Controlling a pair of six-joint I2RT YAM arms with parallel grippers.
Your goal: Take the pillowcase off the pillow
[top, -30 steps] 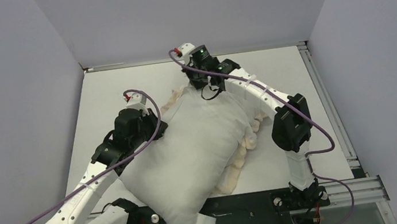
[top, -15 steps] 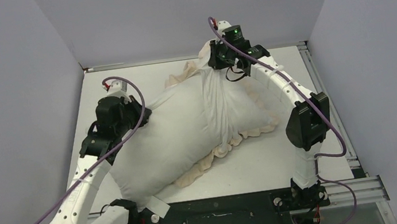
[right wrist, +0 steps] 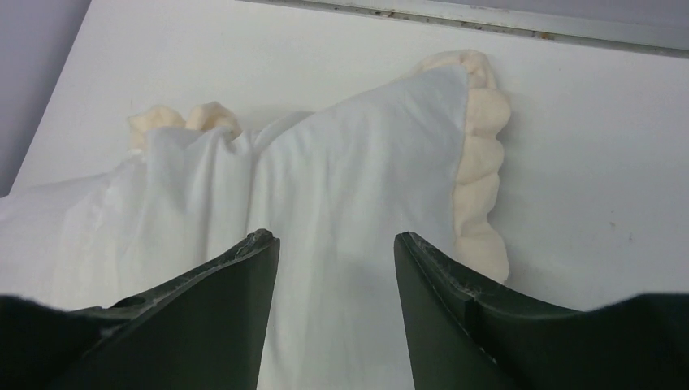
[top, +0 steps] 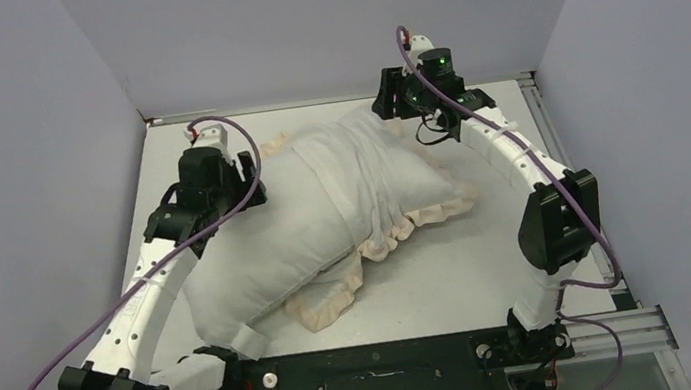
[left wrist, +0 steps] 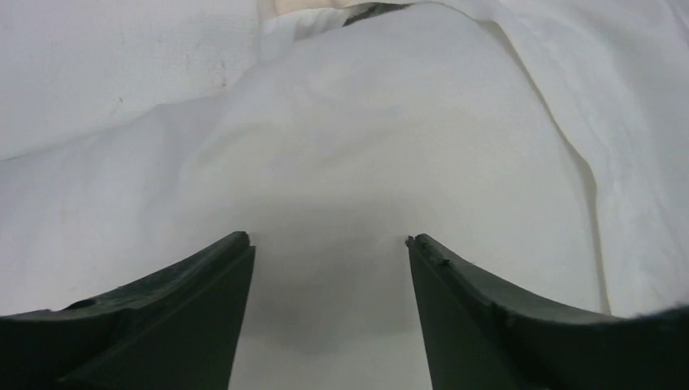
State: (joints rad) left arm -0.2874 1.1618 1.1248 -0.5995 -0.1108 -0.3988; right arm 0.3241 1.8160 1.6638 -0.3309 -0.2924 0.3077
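The pillow is a plump white cushion lying slantwise on the table, its small tag at the near end. The pillowcase, white side out with a cream frill, still covers the pillow's far right part. My left gripper stands open at the pillow's far left side; in the left wrist view its jaws are apart over smooth white pillow fabric, holding nothing. My right gripper hangs open over the pillowcase's far corner; the right wrist view shows its empty jaws above the pillowcase, whose frill lies on the table.
The white table is boxed in by grey walls at left, back and right. A metal rail runs along the right edge, and another one along the back. More frill spills out at the pillow's near side.
Both grippers have gone from shut to open and let go of the fabric. The lifted pillowcase corner has dropped, the pillow has settled, and the right arm has moved further back and right.
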